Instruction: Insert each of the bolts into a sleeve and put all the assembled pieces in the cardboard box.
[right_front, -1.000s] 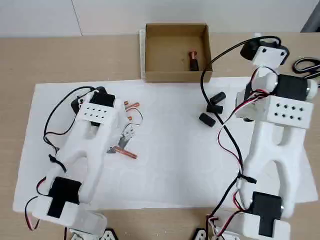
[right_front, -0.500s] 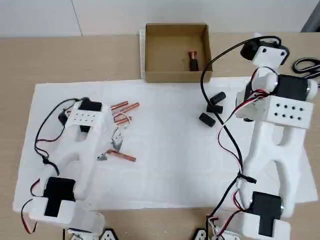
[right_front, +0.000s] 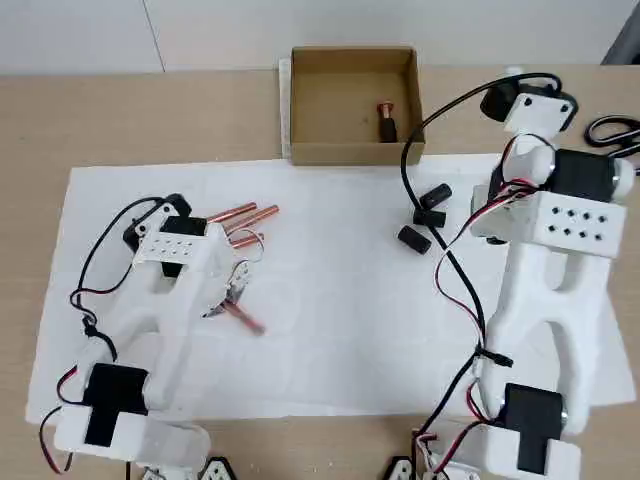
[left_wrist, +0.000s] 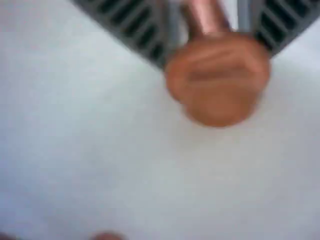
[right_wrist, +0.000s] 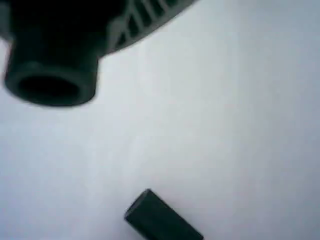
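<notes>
Clearly, the left gripper clamps a copper bolt (head jutting out), the right gripper holds a sleeve.

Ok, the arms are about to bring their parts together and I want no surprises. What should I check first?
1. Left tool grips a bolt: ok, shank clamped.
2. Right tool holds a sleeve: ok, open bore visible.
3. Bolt lined up with that bore: not ok, they sit at opposite sides of the white sheet.
4. Cardboard box has room: ok, one assembled piece inside.
5. Spare bolts and loose sleeves lie on the sheet: ok.
</notes>
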